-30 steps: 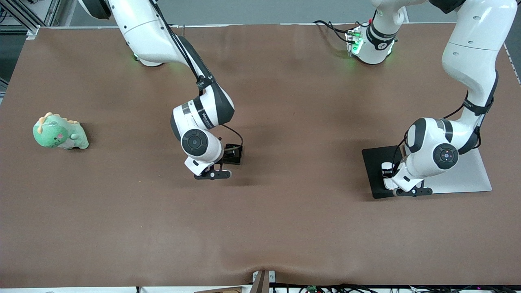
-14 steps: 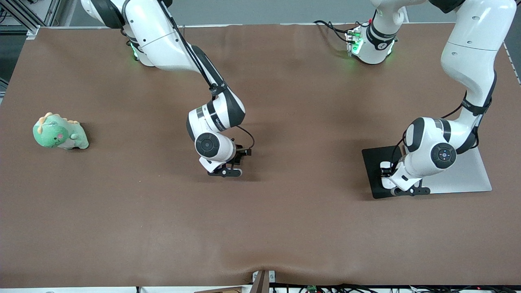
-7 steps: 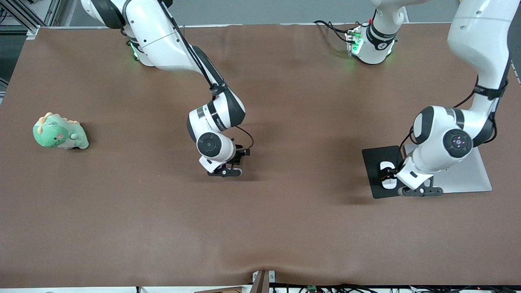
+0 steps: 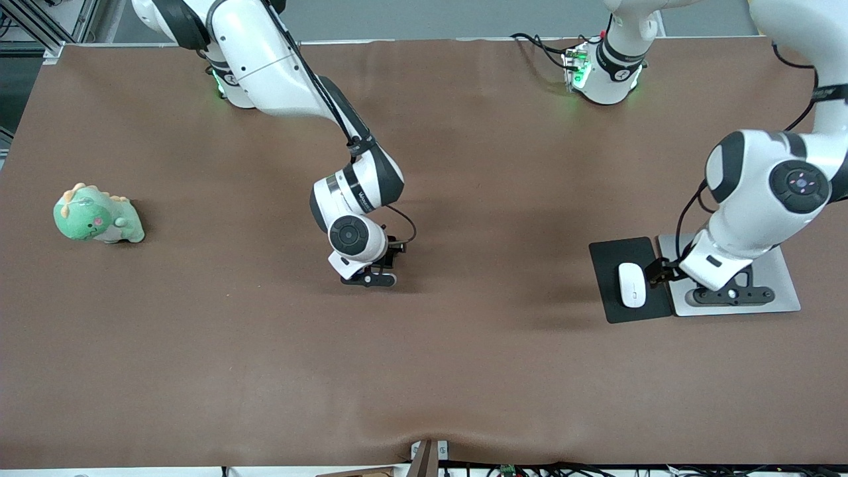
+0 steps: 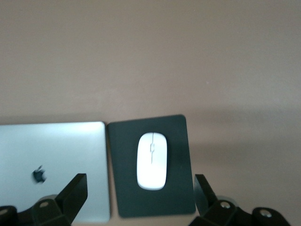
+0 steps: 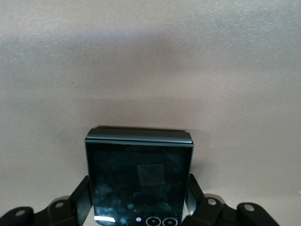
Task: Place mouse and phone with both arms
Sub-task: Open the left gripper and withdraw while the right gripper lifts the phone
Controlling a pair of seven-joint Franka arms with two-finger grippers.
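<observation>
From my station I see the right gripper [image 4: 371, 270] down at the middle of the brown table [image 4: 464, 371], its fingers [image 6: 81, 200] closed against both sides of the phone [image 6: 139, 181] — the black folded handset fills the right wrist view, lenses at the edge closest to the camera, and in the front view the arm's wrist hides it almost entirely. The left gripper [image 4: 725, 291] hangs in the air over the silver laptop [image 4: 772, 268] at the left arm's end of the table, fingers [image 5: 75, 190] spread wide and holding nothing. The mouse [image 4: 631, 285] lies flat on the dark mouse pad [image 4: 613, 252], which sits just beside the closed laptop — on the side toward the table's middle. In the left wrist view I see the mouse [image 5: 151, 160] roughly centred on the pad [image 5: 178, 136], apart from both fingers, with the laptop's logo lid [image 5: 51, 155] next to it. A green dinosaur plush [image 4: 96, 215] sits alone toward the right arm's end of the table, well apart from both arms.
</observation>
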